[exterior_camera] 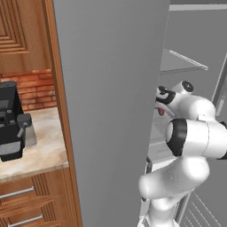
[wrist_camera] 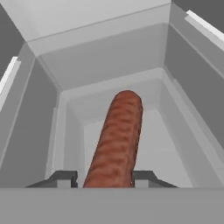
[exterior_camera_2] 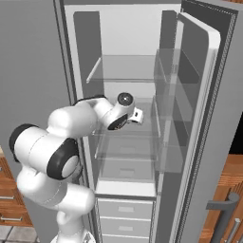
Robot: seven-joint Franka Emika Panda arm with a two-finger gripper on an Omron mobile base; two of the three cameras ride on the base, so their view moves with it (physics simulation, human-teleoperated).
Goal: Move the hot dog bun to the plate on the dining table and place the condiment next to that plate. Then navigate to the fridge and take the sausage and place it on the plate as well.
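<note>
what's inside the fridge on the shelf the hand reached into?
The sausage lies there, between the gripper fingertips. Its near end is hidden behind the grey gripper body. Nothing else visible on that fridge shelf.

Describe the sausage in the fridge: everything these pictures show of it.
The sausage is a slim reddish-brown rod with a mottled, browned skin and a rounded far end. In the hand view it lies between the gripper's two dark fingertips, which stand close against its near end on both sides, and it points away from the hand into the pale grey fridge interior. Its near end is hidden, so whether it rests on a shelf cannot be told.
</note>
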